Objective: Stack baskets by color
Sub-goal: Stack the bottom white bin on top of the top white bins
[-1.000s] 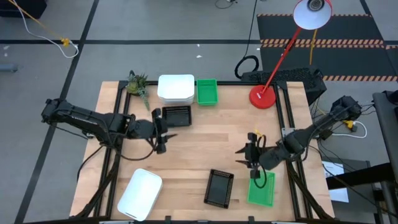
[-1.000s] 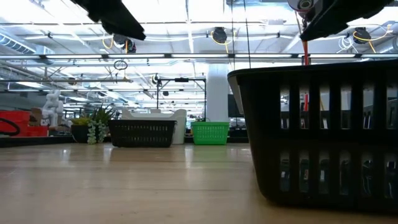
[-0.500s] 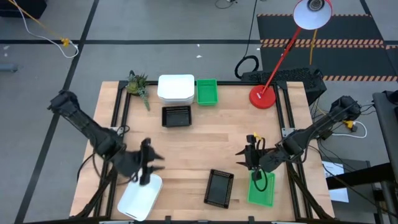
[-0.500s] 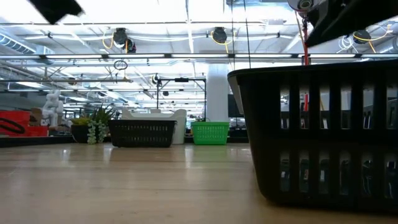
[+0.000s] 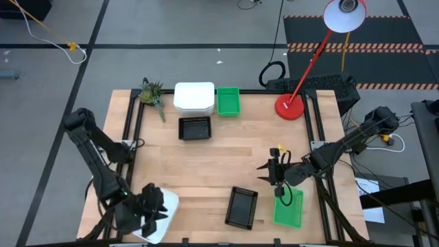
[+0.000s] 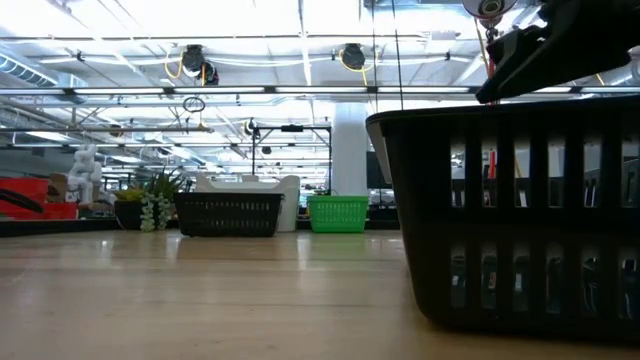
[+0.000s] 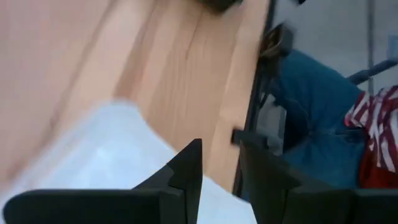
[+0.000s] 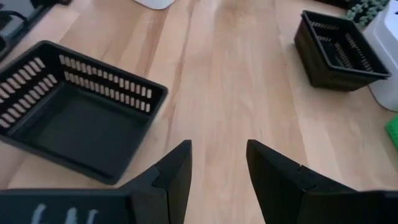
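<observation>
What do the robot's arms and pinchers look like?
Both arms are black, thin and jointed, with dark cables looping beside them. The left gripper and right gripper each have two flat, dark, wedge-shaped fingers. The right arm has small yellow bits near its wrist.

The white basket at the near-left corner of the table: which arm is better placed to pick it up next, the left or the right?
The left. The left gripper is directly over the white basket, while the right gripper hangs far across the table, at the near green basket.
</observation>
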`<state>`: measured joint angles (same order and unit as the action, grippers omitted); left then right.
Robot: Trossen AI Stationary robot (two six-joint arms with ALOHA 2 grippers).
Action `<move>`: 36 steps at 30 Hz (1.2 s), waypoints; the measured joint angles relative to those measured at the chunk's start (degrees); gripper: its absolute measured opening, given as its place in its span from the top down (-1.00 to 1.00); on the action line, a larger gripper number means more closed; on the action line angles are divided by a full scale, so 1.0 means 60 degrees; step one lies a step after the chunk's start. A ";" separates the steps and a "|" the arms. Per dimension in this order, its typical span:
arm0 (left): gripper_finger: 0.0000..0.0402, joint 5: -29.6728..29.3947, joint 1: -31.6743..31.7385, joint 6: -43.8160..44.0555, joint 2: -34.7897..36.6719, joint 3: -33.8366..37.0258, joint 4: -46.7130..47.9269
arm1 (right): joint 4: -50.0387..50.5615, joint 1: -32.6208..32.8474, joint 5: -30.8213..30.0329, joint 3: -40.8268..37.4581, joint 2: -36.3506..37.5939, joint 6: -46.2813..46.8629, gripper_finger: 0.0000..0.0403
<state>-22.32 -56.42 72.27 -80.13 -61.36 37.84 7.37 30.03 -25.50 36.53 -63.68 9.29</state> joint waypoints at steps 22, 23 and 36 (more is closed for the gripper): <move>0.22 0.2697 0.0637 0.5597 -0.2300 -0.0114 -0.1219 | -0.0969 -0.0257 0.0007 -0.0004 0.0000 -0.1731 0.26; 0.19 0.2901 0.0644 0.5736 -0.2383 -0.0114 -0.1105 | -0.1058 -0.0259 0.0007 -0.0004 0.0000 -0.1814 0.26; 0.18 0.3218 0.0713 0.6012 -0.2628 -0.0107 -0.0361 | -0.1221 -0.0261 0.0036 -0.0004 0.0000 -0.1780 0.26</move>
<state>-3.02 -52.14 108.34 -95.89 -62.00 35.67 0.04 28.47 -25.28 36.51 -63.68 -1.39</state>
